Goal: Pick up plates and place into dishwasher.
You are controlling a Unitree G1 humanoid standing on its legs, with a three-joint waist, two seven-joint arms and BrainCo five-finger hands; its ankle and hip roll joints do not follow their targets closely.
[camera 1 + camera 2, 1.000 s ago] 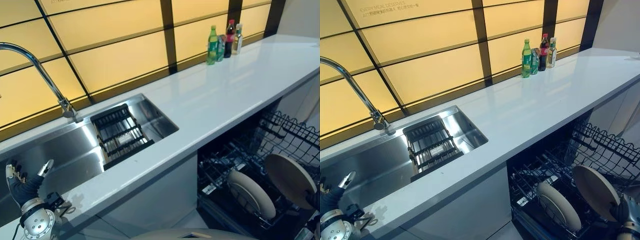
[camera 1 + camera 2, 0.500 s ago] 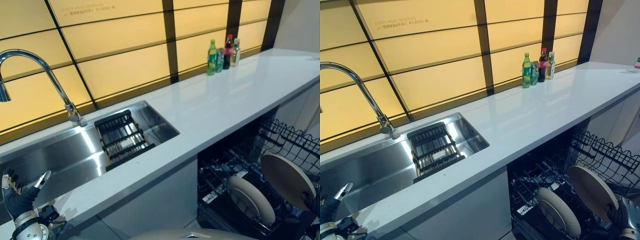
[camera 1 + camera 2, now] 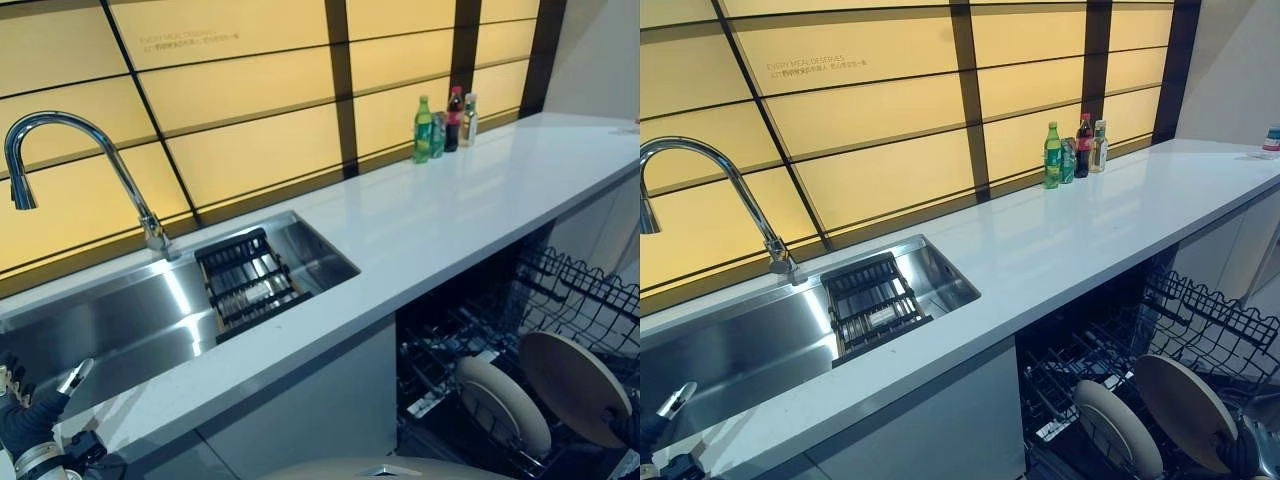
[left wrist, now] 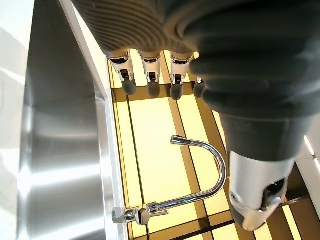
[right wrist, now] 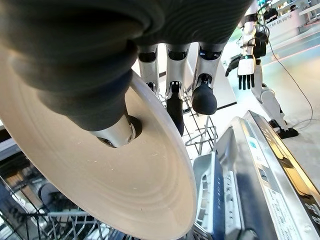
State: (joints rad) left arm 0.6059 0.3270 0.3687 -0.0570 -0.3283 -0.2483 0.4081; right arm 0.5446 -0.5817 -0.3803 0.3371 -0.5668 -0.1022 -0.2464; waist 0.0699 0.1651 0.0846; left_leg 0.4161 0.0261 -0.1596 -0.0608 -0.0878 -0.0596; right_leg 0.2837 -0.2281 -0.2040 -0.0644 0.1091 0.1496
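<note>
- Fingers of right hand [image 5: 125, 95] pinched on a round beige plate [image 3: 575, 385], thumb pressed flat to its face, the other fingertips [image 5: 204, 100] behind its rim.
- Held upright on edge over the open dishwasher rack [image 3: 590, 300], black wire, at lower right.
- Second plate [image 3: 503, 405], same pale matte finish with faint concentric rings, stood slanted in the rack just beside the held one.
- Left hand [image 4: 150, 75] raised over the sink [image 3: 120, 320], fingers straight and loosely spread, holding nothing.
- Sink of brushed stainless steel, rectangular, set into a glossy white countertop [image 3: 450, 200].
- Dark slatted drain tray [image 3: 248, 280] seated at the sink's right end.
- Chrome faucet [image 3: 90, 170], curved gooseneck, mounted behind the basin.
- Bottles [image 3: 443, 118] clustered at the far back of the counter, one green, one dark with a red cap, one pale.
- Wall of glowing yellow panels [image 3: 250, 90] split by dark bars.
- Another humanoid robot [image 5: 255, 65] seen standing beyond, in the right wrist view.
</note>
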